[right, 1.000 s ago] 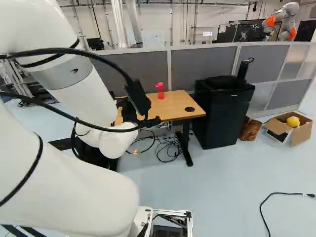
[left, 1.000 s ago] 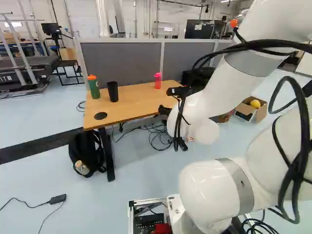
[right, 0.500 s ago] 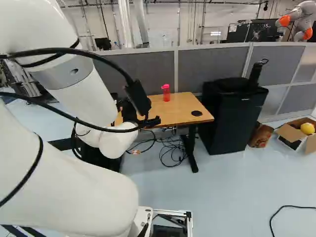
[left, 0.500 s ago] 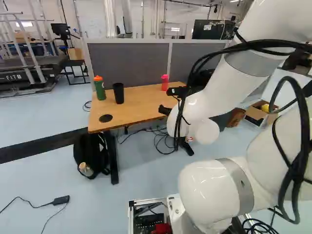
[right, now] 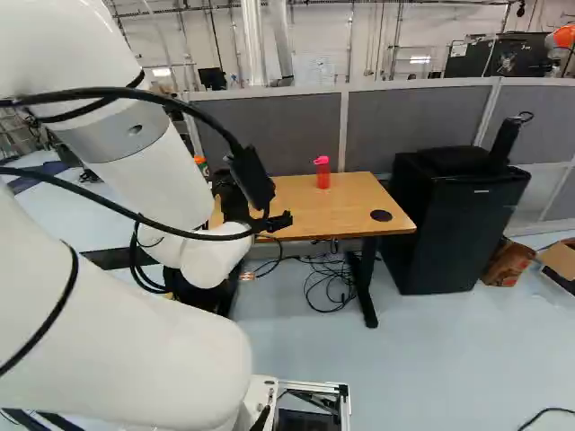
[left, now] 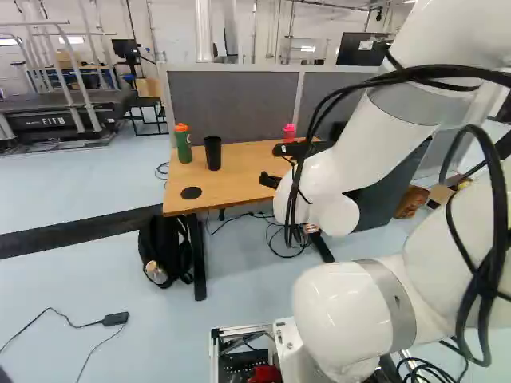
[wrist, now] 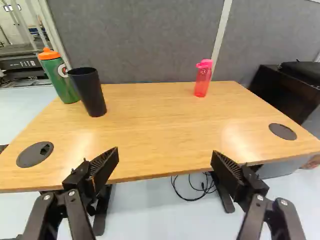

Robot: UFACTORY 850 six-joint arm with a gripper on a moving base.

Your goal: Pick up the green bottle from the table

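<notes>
One green cylindrical bottle (wrist: 61,82) with an orange cap and round white label stands upright on the light wooden table (wrist: 150,125), just beside one black tapered cup (wrist: 89,92), well apart from one translucent red bottle (wrist: 202,82) with pink lid. One black two-finger gripper (left: 271,165): spread wide, table ahead. Pale lettering marks one black treadmill panel (left: 56,121) and, smaller, one black boxy cabinet (right: 440,238)

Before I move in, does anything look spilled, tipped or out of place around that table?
Nothing looks spilled or tipped: the green bottle, black cup and pink bottle stand upright on the table. Only the loose cables look untidy, lying tangled on the floor beneath it.
</notes>
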